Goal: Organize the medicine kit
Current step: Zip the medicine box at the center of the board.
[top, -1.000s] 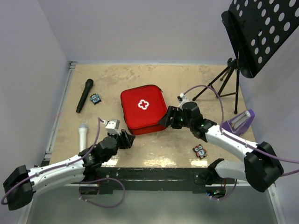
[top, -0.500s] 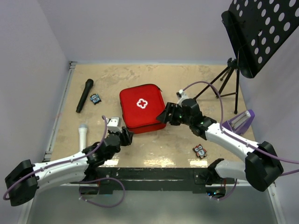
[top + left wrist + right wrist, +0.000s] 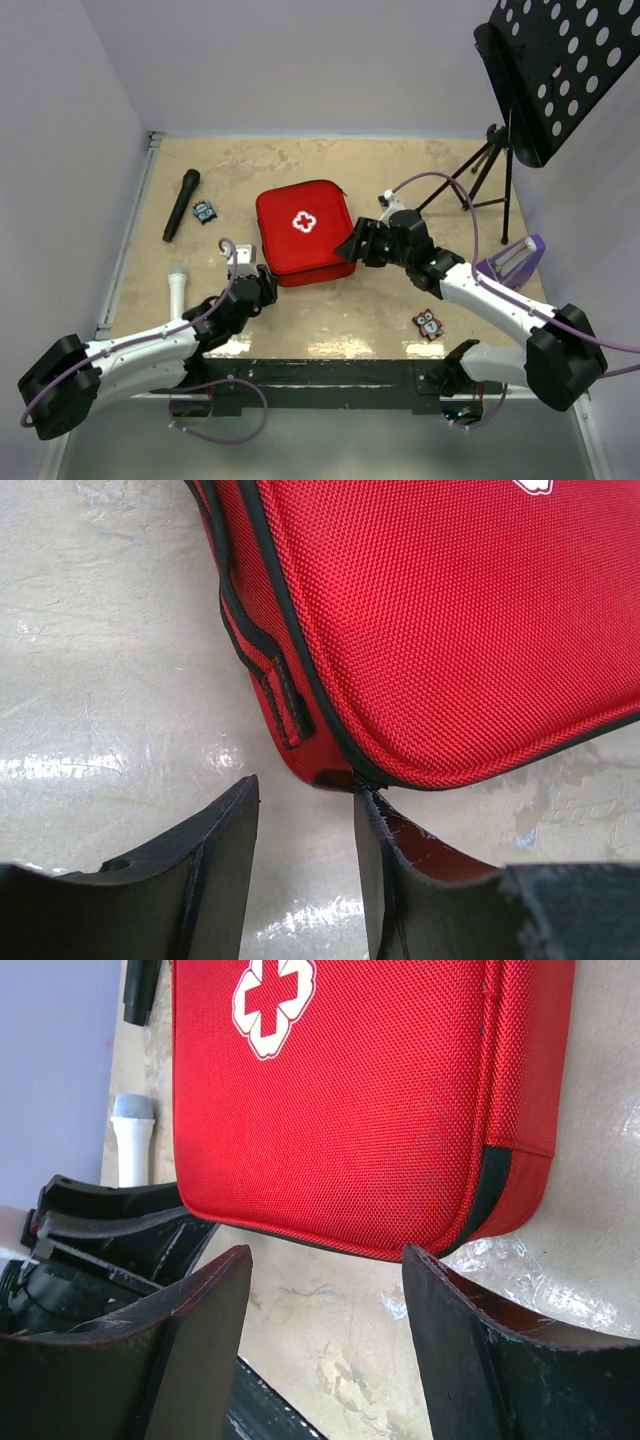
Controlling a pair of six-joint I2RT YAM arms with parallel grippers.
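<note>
Medicine kit (image 3: 300, 240): one soft zip case, lying flat and closed, lid up, near the middle of the counter (image 3: 330, 315), between the two arms. Handling, as judged: the fabric shell has padded give and is probably light and not fragile. The woven surface should offer friction, but the flat faces look too broad to span, so hold is best taken at an edge, a corner or the zipper line. At the near left corner is the left gripper (image 3: 305, 800), its fingers parted narrowly with nothing between them. The case corner sits just at their mouth, about touching one finger. A black strap (image 3: 290, 705) stitched to the side wall just above offers a possible purchase. At the near right corner is the right gripper (image 3: 325, 1260), its fingers spread wide and empty, the case edge just beyond the tips. A black strip (image 3: 492, 1185) on the side wall there may be the spine, so the opening side is probably elsewhere. A pinch at one corner alone could let the case sag or swivel, so steadying from both sides looks wiser. Appearance: red coarse-weave cloth, rounded-square outline, black piping along the lid edge, white cross (image 3: 268, 1002) on the lid.
</note>
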